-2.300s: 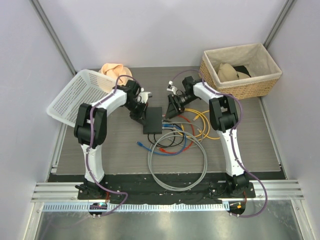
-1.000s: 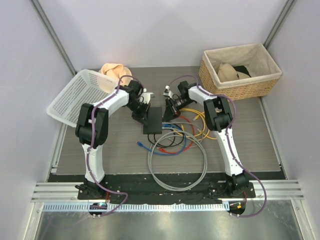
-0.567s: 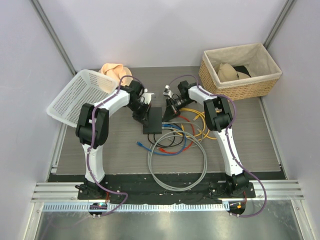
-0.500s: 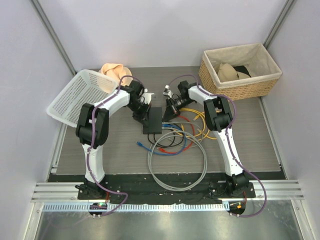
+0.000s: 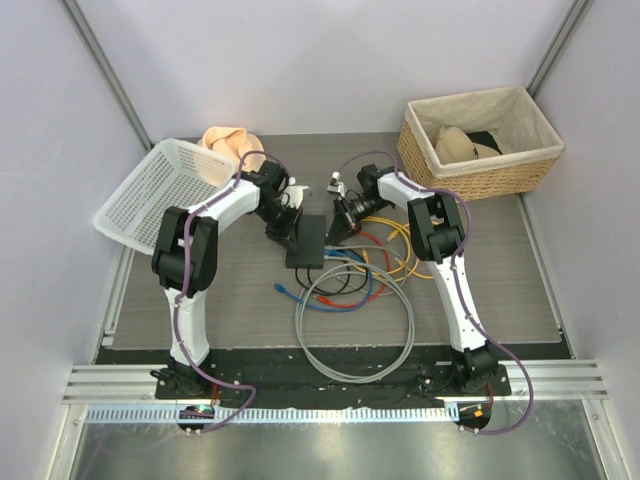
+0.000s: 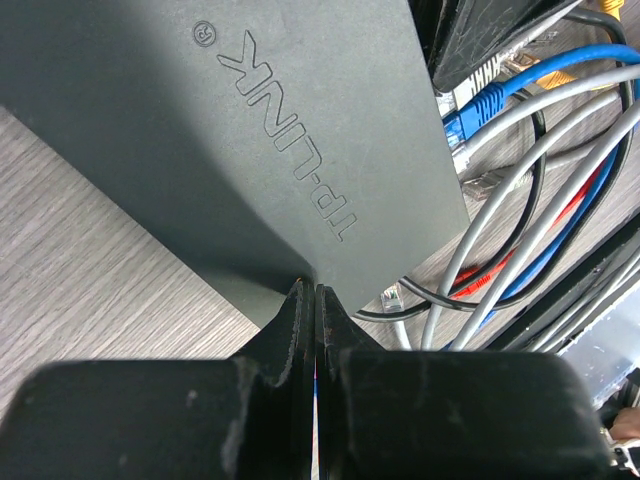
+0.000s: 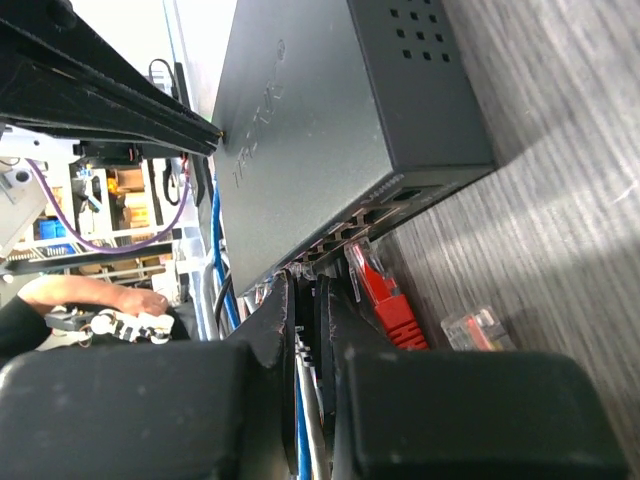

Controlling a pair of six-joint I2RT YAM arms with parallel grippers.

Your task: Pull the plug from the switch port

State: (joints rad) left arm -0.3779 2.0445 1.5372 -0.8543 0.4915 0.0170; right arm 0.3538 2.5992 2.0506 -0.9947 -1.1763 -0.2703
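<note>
The TP-Link switch (image 5: pixel 306 241) lies mid-frame on the counter (image 5: pixel 200 300); your left gripper (image 6: pixel 314 296) presses its edge, jaws closed. Your right gripper (image 7: pixel 318 288) has narrow jaws at the port row (image 7: pixel 395 198) beside the red plug (image 7: pixel 380 296). Pull straight back from the sockets and hold the switch pinned.

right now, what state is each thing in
switch: flat on table, cables plugged in
left tool: shut, tips at switch edge
right tool: at the port row, grip unclear
loose blue plug: unplugged, on the table
white basket: tilted
grey cable: coiled
</note>
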